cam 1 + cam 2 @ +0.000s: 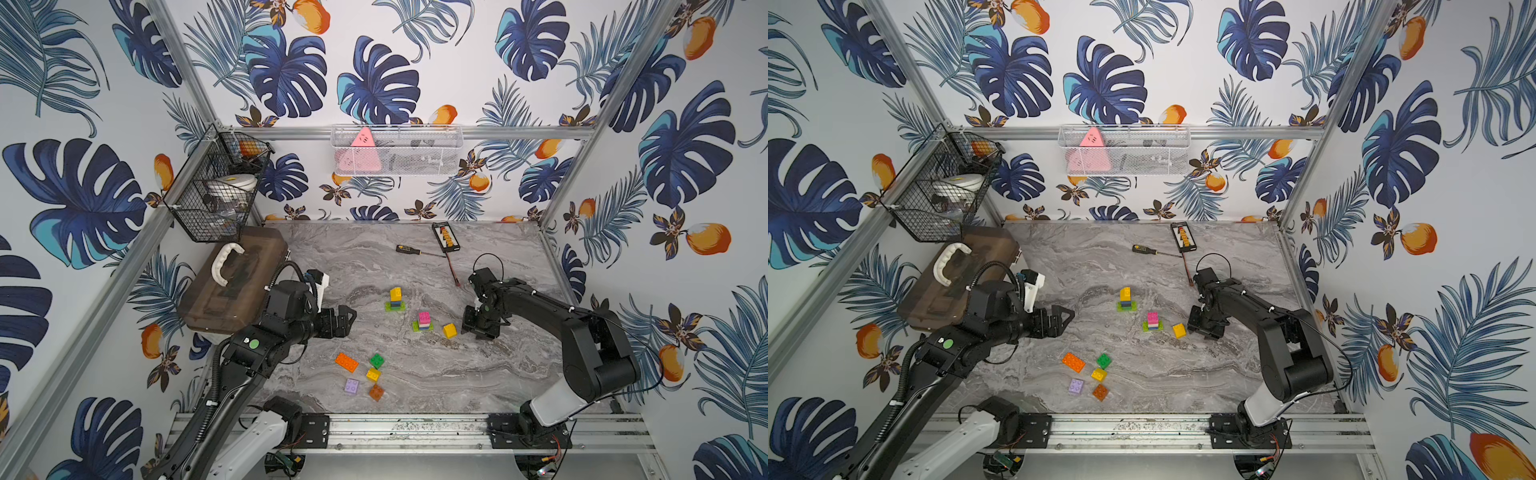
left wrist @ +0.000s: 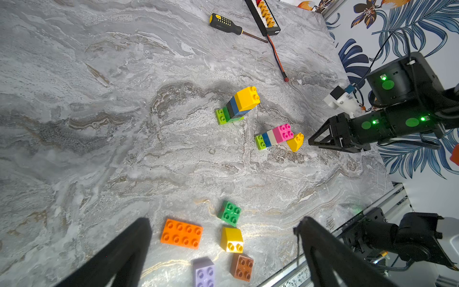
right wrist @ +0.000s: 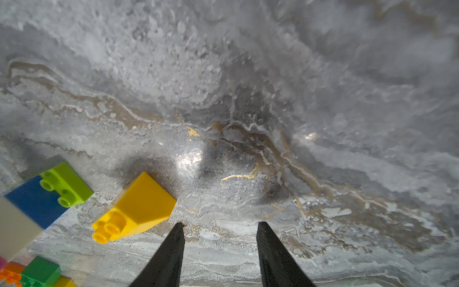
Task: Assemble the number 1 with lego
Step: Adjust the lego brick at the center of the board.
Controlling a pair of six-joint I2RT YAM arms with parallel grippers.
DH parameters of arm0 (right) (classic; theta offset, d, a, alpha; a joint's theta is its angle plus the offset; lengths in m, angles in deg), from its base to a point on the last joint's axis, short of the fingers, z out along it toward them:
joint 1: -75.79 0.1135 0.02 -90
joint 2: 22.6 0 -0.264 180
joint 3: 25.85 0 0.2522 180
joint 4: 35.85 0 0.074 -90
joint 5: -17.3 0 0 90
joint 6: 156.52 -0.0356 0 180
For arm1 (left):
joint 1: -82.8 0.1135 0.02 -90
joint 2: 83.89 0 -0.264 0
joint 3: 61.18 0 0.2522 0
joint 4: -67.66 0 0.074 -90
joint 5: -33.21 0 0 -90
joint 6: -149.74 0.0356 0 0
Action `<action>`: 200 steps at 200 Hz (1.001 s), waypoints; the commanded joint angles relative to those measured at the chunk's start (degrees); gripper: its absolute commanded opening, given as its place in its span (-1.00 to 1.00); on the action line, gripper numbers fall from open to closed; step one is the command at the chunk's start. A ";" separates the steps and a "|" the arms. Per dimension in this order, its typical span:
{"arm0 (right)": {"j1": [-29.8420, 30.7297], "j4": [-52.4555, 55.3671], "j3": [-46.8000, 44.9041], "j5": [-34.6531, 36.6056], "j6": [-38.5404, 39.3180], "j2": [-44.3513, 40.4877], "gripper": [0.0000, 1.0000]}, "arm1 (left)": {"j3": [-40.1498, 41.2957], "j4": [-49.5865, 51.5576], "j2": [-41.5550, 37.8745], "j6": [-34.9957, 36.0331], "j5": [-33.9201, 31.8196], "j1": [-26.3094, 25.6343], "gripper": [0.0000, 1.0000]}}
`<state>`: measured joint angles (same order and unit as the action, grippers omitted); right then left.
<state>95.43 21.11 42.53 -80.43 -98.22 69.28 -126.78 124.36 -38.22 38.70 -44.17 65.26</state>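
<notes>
While the right fingers (image 3: pixel 171 253) stand apart, empty, beside a loose yellow brick (image 3: pixel 139 203), the left fingers (image 2: pixel 119 256) gape wide near five loose bricks (image 2: pixel 181 233). Two lego stacks (image 1: pixel 396 300) stand on the desk (image 1: pixel 478 374).

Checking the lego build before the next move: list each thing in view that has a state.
left gripper, open, empty.
right gripper, open, empty.
yellow-topped stack, upright.
pink-topped stack, upright.
lone yellow brick, studs up, ungripped.
long orange brick, flat, studs up.
green brick, studs up.
clustered yellow brick, studs up.
purple brick, studs up.
small orange brick, studs up.
</notes>
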 commanded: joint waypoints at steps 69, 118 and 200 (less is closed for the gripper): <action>7.91 0.11 -2.33 -0.43 -5.33 -6.35 0.03 | -0.37 -0.66 -0.24 0.02 0.21 -0.04 0.98; 11.27 9.36 9.03 8.78 8.82 -2.73 0.34 | -0.35 -0.68 -0.14 0.08 0.39 -0.04 0.98; 12.97 4.96 11.21 10.04 19.61 3.46 0.42 | -0.29 -0.91 0.24 0.12 1.13 -0.04 0.98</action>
<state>108.26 27.40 53.74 -70.18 -81.92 72.40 -126.78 124.36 -38.37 38.70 -43.82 65.26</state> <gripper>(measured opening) 0.708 0.989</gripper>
